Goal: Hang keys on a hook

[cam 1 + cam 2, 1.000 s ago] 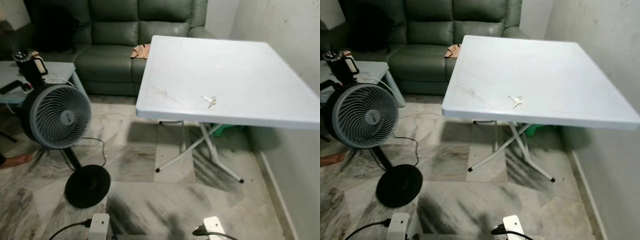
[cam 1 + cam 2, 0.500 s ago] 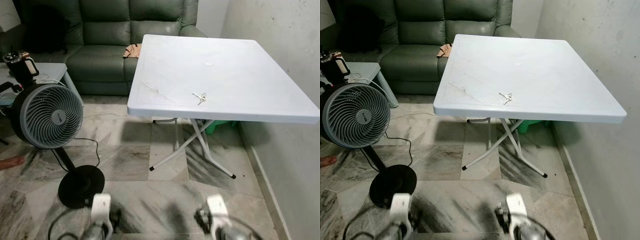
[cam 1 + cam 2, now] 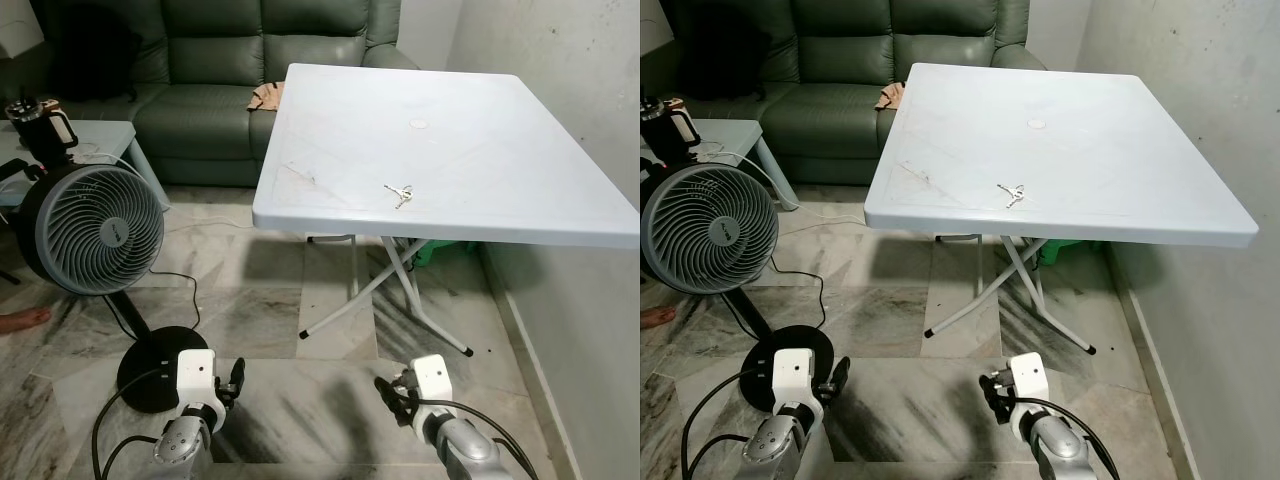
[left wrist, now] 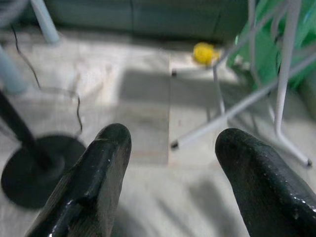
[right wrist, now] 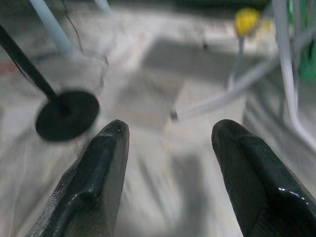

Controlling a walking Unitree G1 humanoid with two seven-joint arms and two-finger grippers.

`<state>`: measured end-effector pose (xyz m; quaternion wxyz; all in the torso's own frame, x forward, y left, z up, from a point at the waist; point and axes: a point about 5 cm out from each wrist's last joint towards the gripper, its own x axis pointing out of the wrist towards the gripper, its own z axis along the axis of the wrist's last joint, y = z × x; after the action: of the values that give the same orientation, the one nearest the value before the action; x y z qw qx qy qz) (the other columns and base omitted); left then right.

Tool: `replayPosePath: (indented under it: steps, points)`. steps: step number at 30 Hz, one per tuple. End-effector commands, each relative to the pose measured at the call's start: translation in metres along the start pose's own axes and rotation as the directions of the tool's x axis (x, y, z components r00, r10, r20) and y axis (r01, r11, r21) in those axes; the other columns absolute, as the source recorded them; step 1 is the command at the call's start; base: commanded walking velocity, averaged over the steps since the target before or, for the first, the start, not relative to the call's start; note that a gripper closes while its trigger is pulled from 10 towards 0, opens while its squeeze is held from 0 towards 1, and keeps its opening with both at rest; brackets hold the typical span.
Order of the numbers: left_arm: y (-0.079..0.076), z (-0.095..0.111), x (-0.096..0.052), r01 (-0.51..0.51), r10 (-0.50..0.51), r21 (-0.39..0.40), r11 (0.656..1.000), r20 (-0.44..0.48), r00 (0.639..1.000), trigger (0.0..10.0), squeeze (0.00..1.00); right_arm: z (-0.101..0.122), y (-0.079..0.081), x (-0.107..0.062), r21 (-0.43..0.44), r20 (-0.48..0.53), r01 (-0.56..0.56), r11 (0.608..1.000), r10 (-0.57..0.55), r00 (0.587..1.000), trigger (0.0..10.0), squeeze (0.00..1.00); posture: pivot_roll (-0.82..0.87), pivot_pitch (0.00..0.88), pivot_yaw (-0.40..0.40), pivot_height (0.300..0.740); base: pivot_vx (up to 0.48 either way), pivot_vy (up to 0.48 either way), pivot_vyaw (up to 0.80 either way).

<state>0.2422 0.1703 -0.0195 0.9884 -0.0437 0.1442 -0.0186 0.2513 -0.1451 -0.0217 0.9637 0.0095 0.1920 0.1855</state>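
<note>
A small bunch of silver keys [image 3: 399, 193] lies on the white folding table [image 3: 470, 110], near its front edge. Both arms are low at the bottom of the eye views, well short of the table. My left gripper [image 4: 170, 182] is open, its black fingers [image 4: 98, 177] spread over the marble floor with nothing between them. My right gripper [image 5: 170, 182] is open too, with its fingers [image 5: 252, 182] wide apart and nothing held. The wrist camera housings show as white blocks, the left [image 3: 193, 375] and the right [image 3: 433, 380].
A standing fan [image 3: 95, 228] with a round black base [image 3: 150, 365] and a trailing cord is at the left. A green sofa [image 3: 250, 70] is behind, with a small side table [image 3: 110, 135] carrying a mug. The wall [image 3: 590, 90] runs along the right. A yellow ball [image 4: 203, 52] lies under the table.
The camera has barely moved. Both arms have risen into the bottom of the view, blurred half a second ago and sharper now. The keys lie still.
</note>
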Motion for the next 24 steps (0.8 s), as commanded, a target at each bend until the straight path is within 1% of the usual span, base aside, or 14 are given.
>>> replayPosePath:
  steps: [1,2,5,6,7,8,9,10,14,16,17,19,22,24]
  points:
    - [0.002,0.007,0.001,-0.001,0.001,0.005,1.0,0.044,0.999,10.0,0.0,0.01,-0.002,0.002,-0.008,0.054,-0.002,1.0,0.002,0.999,10.0,0.0,-0.11,0.0,-0.001,0.74,0.0,0.0,0.0]
    - [0.002,0.007,0.001,-0.001,0.001,0.005,1.0,0.044,0.999,10.0,0.0,0.01,-0.002,0.002,-0.008,0.054,-0.002,1.0,0.002,0.999,10.0,0.0,-0.11,0.0,-0.001,0.74,0.0,0.0,0.0]
    - [0.0,0.017,-0.001,0.002,-0.003,0.003,1.0,0.112,0.994,10.0,0.0,0.021,0.002,0.003,-0.016,0.124,-0.024,1.0,0.025,0.992,10.0,0.0,-0.11,0.0,0.001,0.74,0.0,0.0,0.0]
    - [0.0,0.017,-0.001,0.002,-0.003,0.003,1.0,0.112,0.994,10.0,0.0,0.021,0.002,0.003,-0.016,0.124,-0.024,1.0,0.025,0.992,10.0,0.0,-0.11,0.0,0.001,0.74,0.0,0.0,0.0]
    - [-0.001,0.024,-0.004,0.008,-0.007,-0.003,1.0,0.157,0.988,10.0,0.0,0.028,0.004,0.003,-0.02,0.174,-0.039,0.999,0.041,0.984,10.0,0.0,-0.11,0.0,0.003,0.74,0.0,0.0,0.0]
    - [-0.001,0.024,-0.004,0.008,-0.007,-0.003,1.0,0.157,0.988,10.0,0.0,0.028,0.004,0.003,-0.02,0.174,-0.039,0.999,0.041,0.984,10.0,0.0,-0.11,0.0,0.003,0.74,0.0,0.0,0.0]
    - [-0.004,0.041,-0.006,0.023,-0.018,-0.021,1.0,0.222,0.975,10.0,0.0,0.043,0.008,0.001,-0.019,0.254,-0.058,0.998,0.061,0.965,10.0,0.0,-0.11,0.0,0.003,0.74,0.0,0.0,0.0]
    - [-0.005,0.045,-0.007,0.028,-0.021,-0.025,0.999,0.24,0.971,10.0,0.0,0.047,0.009,0.0,-0.019,0.275,-0.064,0.998,0.067,0.959,10.0,0.0,-0.11,0.0,0.003,0.74,0.0,0.0,0.0]
    - [-0.005,0.049,-0.01,0.029,-0.021,-0.029,0.999,0.249,0.968,10.0,0.0,0.049,0.01,-0.002,-0.018,0.289,-0.07,0.997,0.072,0.955,10.0,0.0,-0.11,0.0,0.003,0.74,0.0,0.0,0.0]
    - [-0.007,0.07,-0.014,0.029,-0.016,-0.036,0.999,0.309,0.951,10.0,0.0,0.072,0.016,-0.005,-0.033,0.369,-0.085,0.996,0.091,0.925,10.0,0.0,-0.12,0.027,0.009,0.74,0.0,0.0,0.0]
    - [-0.012,0.089,-0.018,0.053,-0.036,-0.038,0.998,0.36,0.932,10.0,0.0,0.09,0.021,-0.009,-0.042,0.425,-0.098,0.994,0.106,0.899,10.0,0.0,-0.12,0.032,0.009,0.74,0.0,0.0,0.0]
    - [-0.015,0.1,-0.02,0.067,-0.047,-0.039,0.997,0.381,0.923,10.0,0.0,0.1,0.023,-0.009,-0.05,0.451,-0.104,0.993,0.115,0.885,10.0,0.0,-0.12,0.032,0.009,0.74,0.0,0.0,0.0]
    - [-0.017,0.113,-0.025,0.078,-0.05,-0.059,0.995,0.379,0.924,10.0,0.0,0.115,0.027,-0.013,-0.051,0.482,-0.115,0.992,0.125,0.867,10.0,0.0,-0.12,0.039,0.011,0.74,0.0,0.0,0.0]
    - [-0.017,0.118,-0.025,0.077,-0.049,-0.058,0.995,0.388,0.92,10.0,0.0,0.121,0.029,-0.014,-0.048,0.498,-0.119,0.992,0.127,0.858,10.0,0.0,-0.12,0.039,0.011,0.74,0.0,0.0,0.0]
